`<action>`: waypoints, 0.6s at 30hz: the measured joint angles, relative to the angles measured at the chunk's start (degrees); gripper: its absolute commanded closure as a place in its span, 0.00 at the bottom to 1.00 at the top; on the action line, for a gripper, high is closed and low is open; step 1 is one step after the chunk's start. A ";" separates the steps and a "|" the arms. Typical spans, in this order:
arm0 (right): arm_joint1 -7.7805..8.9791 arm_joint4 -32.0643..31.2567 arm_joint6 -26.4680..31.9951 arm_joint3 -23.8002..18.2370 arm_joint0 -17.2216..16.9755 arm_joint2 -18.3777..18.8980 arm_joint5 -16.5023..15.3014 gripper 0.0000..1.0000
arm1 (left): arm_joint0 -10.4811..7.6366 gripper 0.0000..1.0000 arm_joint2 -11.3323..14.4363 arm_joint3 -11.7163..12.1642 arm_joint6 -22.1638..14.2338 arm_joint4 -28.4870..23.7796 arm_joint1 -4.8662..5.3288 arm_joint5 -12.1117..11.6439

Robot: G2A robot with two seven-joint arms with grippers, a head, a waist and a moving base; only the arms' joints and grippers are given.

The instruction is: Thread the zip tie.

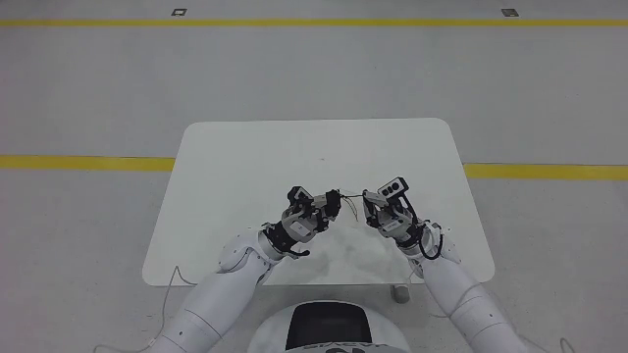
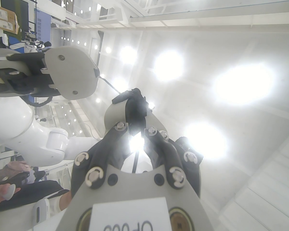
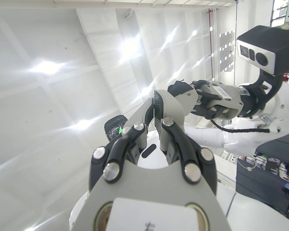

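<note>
Over the counter (image 1: 245,157), a thin black zip tie (image 2: 110,84), faint from above. Left gripper (image 2: 134,104) clamped on one end, glare blurring the grip. Right gripper (image 3: 154,109) pinched narrow on the other end, strap hidden between its pads (image 3: 159,108). Label (image 2: 132,214) cut off by the frame edge.

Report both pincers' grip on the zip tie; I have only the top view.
Observer: In the left wrist view the left pincer is shut on the zip tie.
Operator: Now the right.
Observer: Right wrist view shows the right pincer with ribbed pads pressed together.
Operator: Confirm it holds the zip tie.
Observer: From the left wrist view, the zip tie runs straight from the left pincer into the right pincer's tip.
</note>
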 measured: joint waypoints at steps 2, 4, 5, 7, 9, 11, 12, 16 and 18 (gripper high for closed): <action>-0.02 0.01 0.00 0.08 0.03 0.01 0.01 1.00 | 0.00 1.00 0.00 0.00 0.00 0.00 0.00 0.00; -0.03 0.01 0.00 0.18 0.06 0.02 0.02 1.00 | 0.00 1.00 0.00 0.00 0.00 0.00 0.00 0.00; -0.04 0.01 0.00 0.22 0.07 0.02 0.03 1.00 | 0.00 1.00 0.00 0.00 0.00 0.00 0.00 0.00; -0.06 0.01 0.00 0.32 0.09 0.03 0.03 1.00 | 0.00 1.00 0.00 0.00 0.00 0.00 0.00 0.00; -0.07 0.04 0.00 0.43 0.12 0.04 0.03 1.00 | 0.00 1.00 0.00 0.00 0.00 0.00 0.00 0.00; -0.09 0.10 0.00 0.55 0.14 0.06 0.03 1.00 | 0.00 1.00 0.00 0.00 0.00 0.00 0.00 0.00; -0.10 0.11 0.00 0.60 0.16 0.06 0.03 1.00 | 0.00 1.00 0.00 0.00 0.00 0.00 0.00 0.00; -0.12 0.11 0.00 0.78 0.22 0.11 0.02 1.00 | 0.00 1.00 0.00 0.00 0.00 0.00 0.00 0.00; -0.14 0.15 0.00 0.86 0.24 0.14 0.04 1.00 | 0.00 1.00 0.00 0.00 0.00 0.00 0.00 0.00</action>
